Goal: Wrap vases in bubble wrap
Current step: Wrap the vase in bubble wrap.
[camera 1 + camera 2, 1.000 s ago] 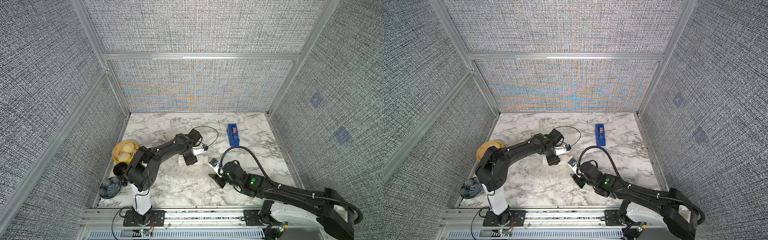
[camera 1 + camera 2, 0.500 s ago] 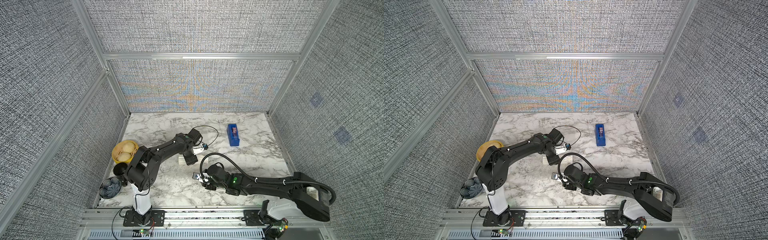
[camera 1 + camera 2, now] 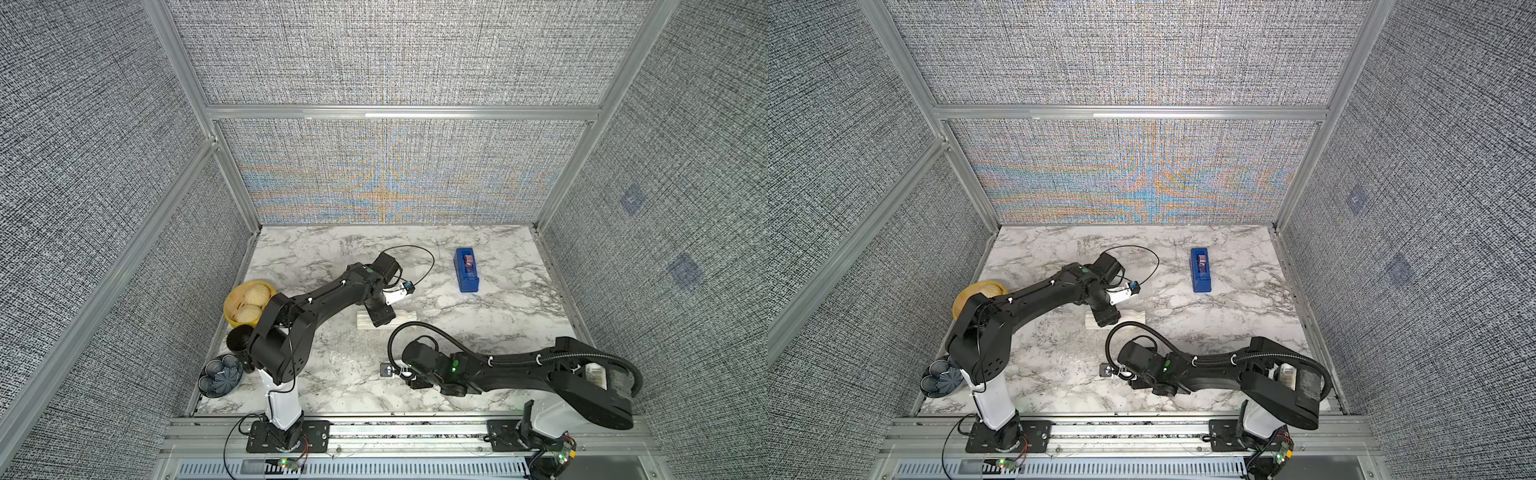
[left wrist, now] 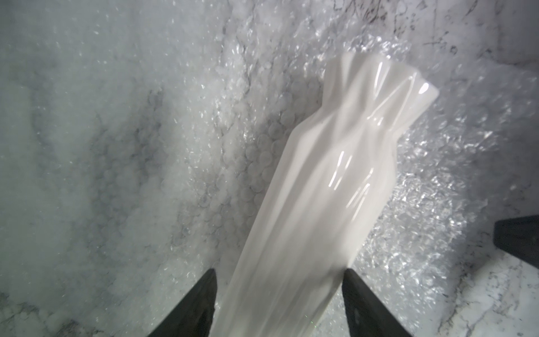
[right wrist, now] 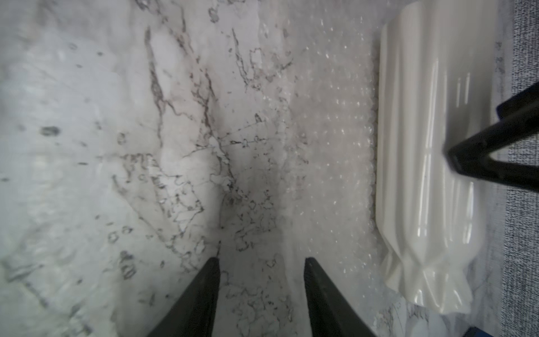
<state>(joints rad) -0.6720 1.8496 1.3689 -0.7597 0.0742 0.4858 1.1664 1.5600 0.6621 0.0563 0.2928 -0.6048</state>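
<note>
My left end effector [image 4: 280, 270] straddles the fluted white vase [image 4: 335, 175] lying on the bubble wrap [image 4: 233, 146]; whether it grips is unclear. My right end effector [image 5: 261, 258], half open and empty, should pinch the wrap's edge just ahead, low.

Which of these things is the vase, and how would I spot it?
On the marble table, find the left gripper near the middle. The vase lies on its side under it on bubble wrap: white, ribbed, flared rim, unlike the black tumbler and dark blue flower-shaped piece.
</note>
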